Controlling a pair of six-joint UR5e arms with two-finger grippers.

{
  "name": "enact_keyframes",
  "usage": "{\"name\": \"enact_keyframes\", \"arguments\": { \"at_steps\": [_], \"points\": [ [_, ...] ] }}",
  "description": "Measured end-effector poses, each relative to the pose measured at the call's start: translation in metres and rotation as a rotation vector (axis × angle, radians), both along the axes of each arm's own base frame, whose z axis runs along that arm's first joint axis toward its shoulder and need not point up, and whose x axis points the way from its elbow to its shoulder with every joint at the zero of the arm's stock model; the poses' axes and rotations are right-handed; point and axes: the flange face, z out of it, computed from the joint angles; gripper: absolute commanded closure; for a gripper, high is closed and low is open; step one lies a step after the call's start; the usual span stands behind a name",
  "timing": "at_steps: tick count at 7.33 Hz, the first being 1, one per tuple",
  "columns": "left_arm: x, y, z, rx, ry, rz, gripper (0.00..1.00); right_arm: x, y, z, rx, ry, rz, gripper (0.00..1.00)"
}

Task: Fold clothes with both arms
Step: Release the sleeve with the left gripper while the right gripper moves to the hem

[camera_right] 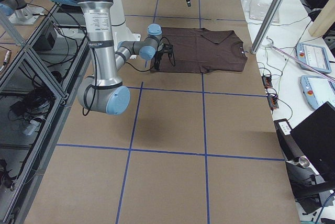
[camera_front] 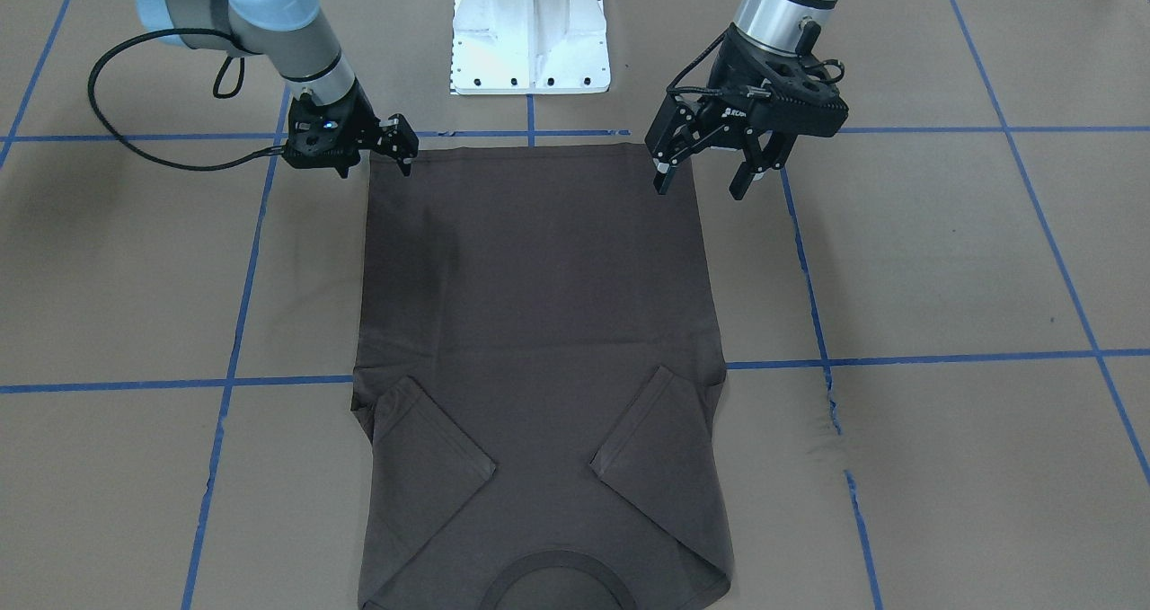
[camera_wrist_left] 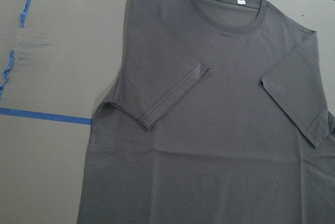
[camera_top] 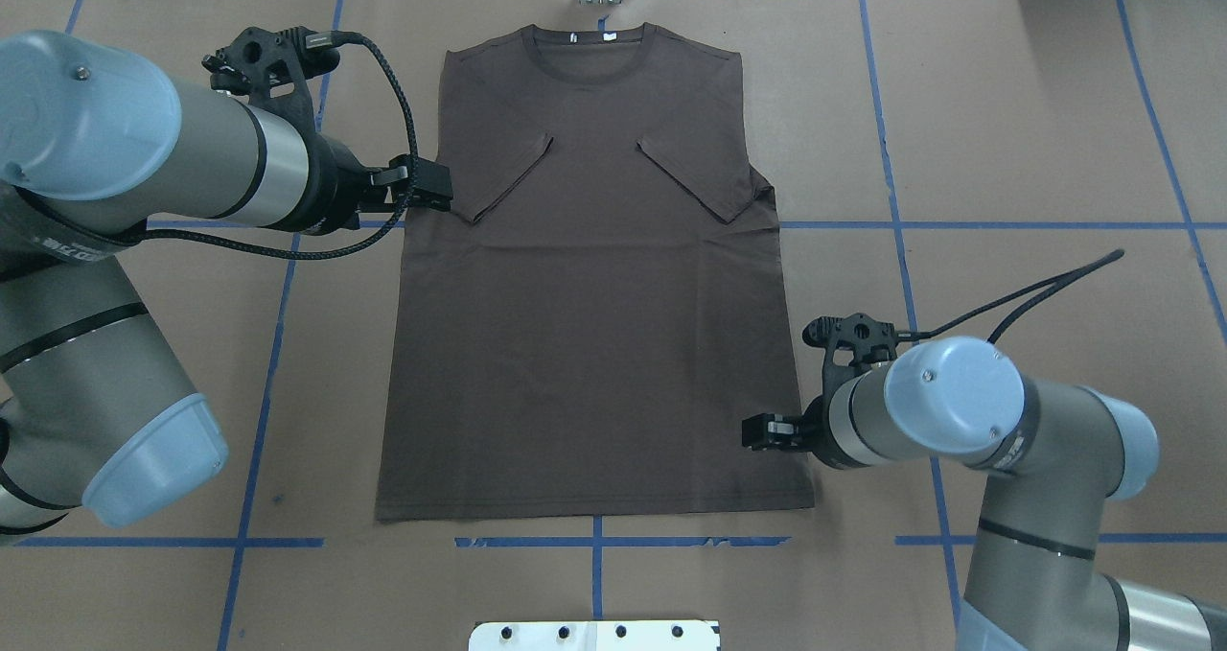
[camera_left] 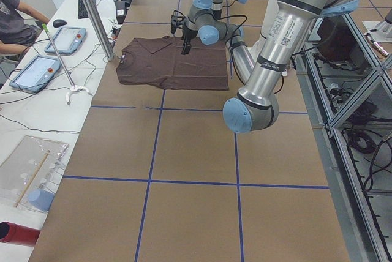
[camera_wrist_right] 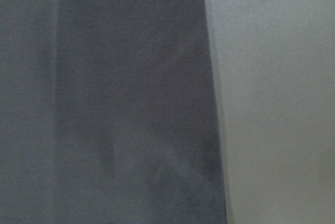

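Two layers of thin shirt point(camera_front: 539, 322) lie flat below the left gripper point(camera_front: 701, 186), whose jaws are apart. The right gripper point(camera_front: 404, 154), jaws also apart, sits at its hem corner. Catching only one layer would likely skew the fold.

A dark grey-brown T-shirt point(camera_top: 585, 344) lies spread flat, both short sleeves folded in over the chest, ribbed collar at the far end, hem nearest the arms' bases. The left gripper point(camera_front: 705, 183) hangs high by the shirt's left edge, jaws spread wide. The right gripper point(camera_front: 404, 156) sits low at the right hem corner
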Motion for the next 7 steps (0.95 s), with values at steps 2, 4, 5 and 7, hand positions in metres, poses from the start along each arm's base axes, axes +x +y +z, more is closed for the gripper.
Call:
{"name": "enact_keyframes", "arguments": {
  "at_steps": [2,4,5,7],
  "points": [
    [-0.001,0.001,-0.004,0.005,0.005,0.0,0.0,-0.012,0.031,0.007,-0.009,0.017,0.042,0.0],
    [-0.003,0.003,-0.006,0.004,0.004,-0.001,0.0,-0.013,0.044,0.008,-0.014,0.018,0.055,0.03],
    [-0.003,0.003,-0.006,0.003,0.002,-0.001,0.0,-0.012,0.046,0.01,-0.018,0.022,0.054,0.03],
    [-0.004,0.003,-0.006,0.003,0.002,-0.001,0.0,-0.012,0.047,0.014,-0.024,0.031,0.049,0.07]
  ]
}}
